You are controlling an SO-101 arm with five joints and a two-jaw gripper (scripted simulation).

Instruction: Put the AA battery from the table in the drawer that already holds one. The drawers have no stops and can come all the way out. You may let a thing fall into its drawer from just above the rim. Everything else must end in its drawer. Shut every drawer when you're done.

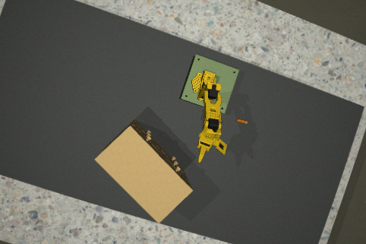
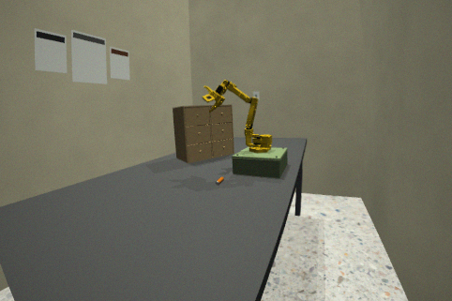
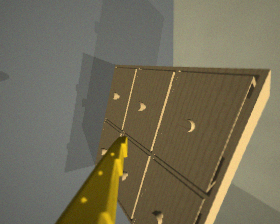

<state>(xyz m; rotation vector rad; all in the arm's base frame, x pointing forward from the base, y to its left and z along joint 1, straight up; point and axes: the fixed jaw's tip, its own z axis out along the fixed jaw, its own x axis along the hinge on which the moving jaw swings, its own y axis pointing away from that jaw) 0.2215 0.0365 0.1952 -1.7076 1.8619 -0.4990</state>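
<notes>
1. Gripper [image 1: 209, 153] is spread wide with nothing between its jaws, held high in the air off the table [image 1: 76, 83].
2. Its yellow finger [image 3: 103, 180] points at the front of the drawer cabinet [image 1: 142, 172]; wrist view shows the tip over the seam between the upper and lower drawer rows.
3. All six drawers look shut, each with a small knob [image 3: 191, 126].
4. Arm [image 2: 248, 112] reaches up and over from its green base plate [image 1: 228, 75] toward the cabinet.
5. Orange battery [image 1: 241, 122] lies flat on the table, off to the side of the arm, well apart from the gripper and lower than it.
6. In the exterior view the battery [image 2: 219, 180] sits just in front of the base block, on the side away from the cabinet [image 2: 180, 135].
</notes>
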